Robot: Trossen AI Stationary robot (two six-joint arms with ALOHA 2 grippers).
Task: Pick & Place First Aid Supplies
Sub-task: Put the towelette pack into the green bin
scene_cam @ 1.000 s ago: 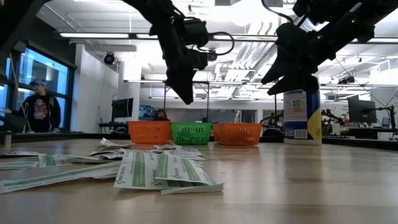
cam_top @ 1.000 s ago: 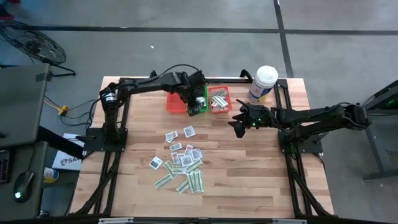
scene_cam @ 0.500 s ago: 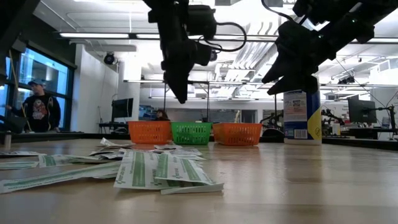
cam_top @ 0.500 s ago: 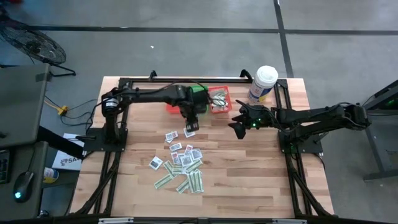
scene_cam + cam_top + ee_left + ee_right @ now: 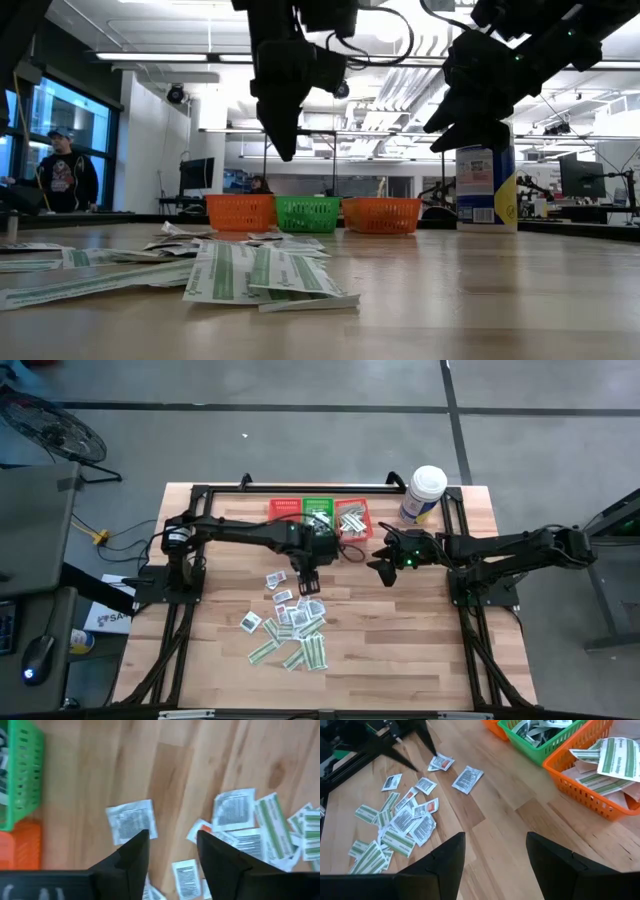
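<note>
we see the packets (image 5: 293,622) scattered at the table's 6 o'clock. just above them hangs the left gripper (image 5: 309,581), fingers wide and empty. at 12 o'clock sit three baskets (image 5: 320,511), two already holding packets, a white tub (image 5: 423,495) at 1. the right gripper (image 5: 383,565) waits at 2, open.

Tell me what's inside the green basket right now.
The green basket holds several white packets with dark print, piled loosely. Whatever lies beneath them, and the basket floor, is hidden.

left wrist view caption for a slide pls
Open left gripper hovering above scattered first aid packets on the wooden table, green basket alongside.
</note>
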